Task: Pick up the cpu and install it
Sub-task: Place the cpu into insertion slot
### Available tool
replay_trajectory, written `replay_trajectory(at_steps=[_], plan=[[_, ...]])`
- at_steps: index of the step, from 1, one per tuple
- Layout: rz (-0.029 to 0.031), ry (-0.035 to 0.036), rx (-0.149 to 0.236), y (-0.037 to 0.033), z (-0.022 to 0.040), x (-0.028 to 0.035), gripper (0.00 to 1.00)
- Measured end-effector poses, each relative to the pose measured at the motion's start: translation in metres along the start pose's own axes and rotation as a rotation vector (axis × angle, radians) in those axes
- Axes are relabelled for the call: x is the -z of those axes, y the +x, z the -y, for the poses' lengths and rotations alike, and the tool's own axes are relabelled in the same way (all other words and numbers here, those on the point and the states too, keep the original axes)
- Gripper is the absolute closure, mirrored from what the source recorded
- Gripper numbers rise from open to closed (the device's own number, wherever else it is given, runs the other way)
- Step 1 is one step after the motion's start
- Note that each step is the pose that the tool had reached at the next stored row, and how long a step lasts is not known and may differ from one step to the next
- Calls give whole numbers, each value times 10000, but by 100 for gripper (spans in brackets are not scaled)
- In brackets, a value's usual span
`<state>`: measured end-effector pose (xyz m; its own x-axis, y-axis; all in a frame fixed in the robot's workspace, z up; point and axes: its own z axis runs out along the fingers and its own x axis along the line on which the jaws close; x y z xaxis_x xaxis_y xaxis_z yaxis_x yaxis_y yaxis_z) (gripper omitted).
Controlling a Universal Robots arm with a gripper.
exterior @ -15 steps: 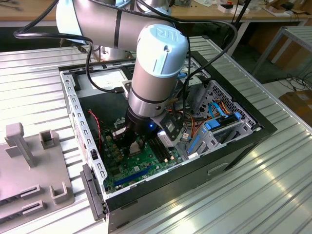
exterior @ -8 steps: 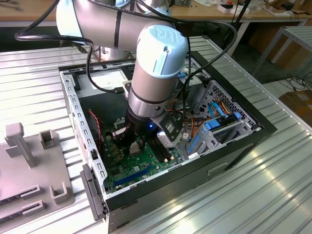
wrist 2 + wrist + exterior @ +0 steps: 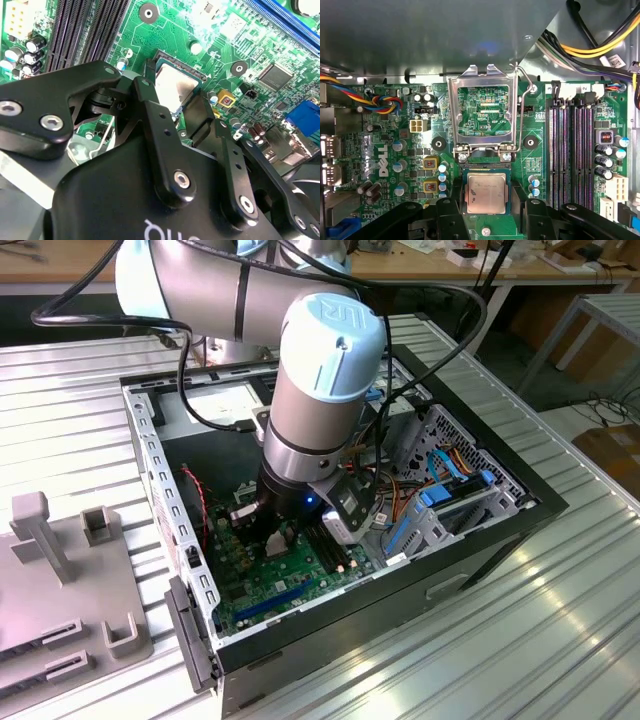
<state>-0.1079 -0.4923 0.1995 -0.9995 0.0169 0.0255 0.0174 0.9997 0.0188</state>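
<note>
Item: the cpu point(image 3: 486, 193), flat in the open socket point(image 3: 485, 168) on the motherboard point(image 3: 536, 136). We judge it light, stiff, thin and fragile underneath, best taken by opposite edges. The gripper point(image 3: 176, 94) straddles it. We cannot tell whether it clamps.

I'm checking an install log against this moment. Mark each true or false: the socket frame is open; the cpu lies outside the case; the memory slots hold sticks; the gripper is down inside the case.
1. The socket frame is flipped open. True.
2. The cpu lies outside the case. False: it is at the socket on the motherboard, next to the open frame's hinge.
3. The memory slots hold sticks. False: they look empty.
4. The gripper is down inside the case, over the motherboard. True.
</note>
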Motion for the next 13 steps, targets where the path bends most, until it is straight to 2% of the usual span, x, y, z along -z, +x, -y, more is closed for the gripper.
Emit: replay_trajectory(at_steps=[13], plan=[[-2, 3, 119, 0, -1, 0, 53]])
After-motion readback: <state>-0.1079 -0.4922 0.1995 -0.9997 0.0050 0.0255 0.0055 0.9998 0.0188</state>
